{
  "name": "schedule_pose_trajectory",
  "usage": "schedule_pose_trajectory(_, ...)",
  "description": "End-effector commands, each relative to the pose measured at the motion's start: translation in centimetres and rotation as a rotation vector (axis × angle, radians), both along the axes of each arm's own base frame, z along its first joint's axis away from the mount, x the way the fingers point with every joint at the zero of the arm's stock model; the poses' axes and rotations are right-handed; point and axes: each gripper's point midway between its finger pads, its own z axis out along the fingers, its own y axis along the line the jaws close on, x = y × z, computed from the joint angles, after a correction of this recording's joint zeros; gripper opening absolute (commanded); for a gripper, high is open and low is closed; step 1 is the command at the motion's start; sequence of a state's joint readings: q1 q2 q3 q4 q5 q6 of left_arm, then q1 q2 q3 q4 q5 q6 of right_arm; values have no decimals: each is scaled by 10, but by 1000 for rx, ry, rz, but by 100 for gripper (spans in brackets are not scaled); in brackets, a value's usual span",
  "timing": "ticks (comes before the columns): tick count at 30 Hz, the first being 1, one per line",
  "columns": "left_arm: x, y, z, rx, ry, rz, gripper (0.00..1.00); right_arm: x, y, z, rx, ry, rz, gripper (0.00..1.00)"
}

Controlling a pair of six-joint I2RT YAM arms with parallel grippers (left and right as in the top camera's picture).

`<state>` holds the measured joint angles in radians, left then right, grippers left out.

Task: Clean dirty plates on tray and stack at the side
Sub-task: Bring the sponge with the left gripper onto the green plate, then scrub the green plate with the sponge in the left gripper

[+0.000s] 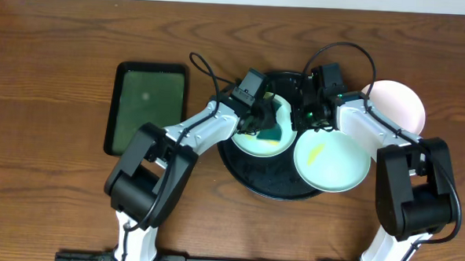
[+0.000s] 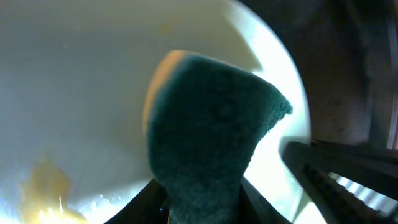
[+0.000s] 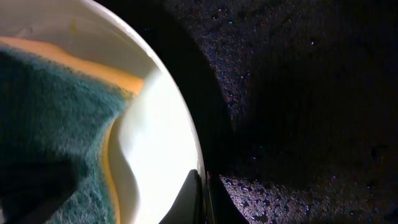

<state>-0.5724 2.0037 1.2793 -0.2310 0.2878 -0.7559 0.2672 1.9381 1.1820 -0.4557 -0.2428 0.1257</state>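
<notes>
Robot lab tabletop, two arms mounted at edge of wood-grain table

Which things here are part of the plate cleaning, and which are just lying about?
Job: tray, scrubbed plate, sponge in left gripper, right gripper on that plate's rim, smeared plate, side plate.
Lying about: green tray.

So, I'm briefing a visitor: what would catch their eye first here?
Both grippers meet over the round black tray at centre: the left gripper presses a green sponge into a pale plate, whose rim the right gripper pinches. Front right on the tray, a second plate bears a yellow smear.
</notes>
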Motion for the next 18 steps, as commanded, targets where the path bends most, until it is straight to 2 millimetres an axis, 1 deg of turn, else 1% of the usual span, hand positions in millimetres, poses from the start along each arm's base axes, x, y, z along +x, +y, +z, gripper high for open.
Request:
schedule_pose_trajectory(1,6,-1,38,-27,-89,-16,34,-7,1,0,-5,7,0,1)
schedule_pose_trajectory(3,6,-1,46,-37,-103,-16,34,-7,1,0,-5,7,0,1)
schedule_pose_trajectory(5,5,-1,45,-36,-97,-14,34,-7,1,0,-6,8,0,1)
schedule_pose_trajectory(10,-5,4,30,1,-40,-18,34,-8,1,0,-7,12,0,1)
schedule_pose_trajectory(16,-12,8,4,41,24,-18,33,-8,1,0,-7,13,0,1)
schedule_pose_trajectory(18,-13,9,2,43,28,-19,33,-8,1,0,-7,13,0,1)
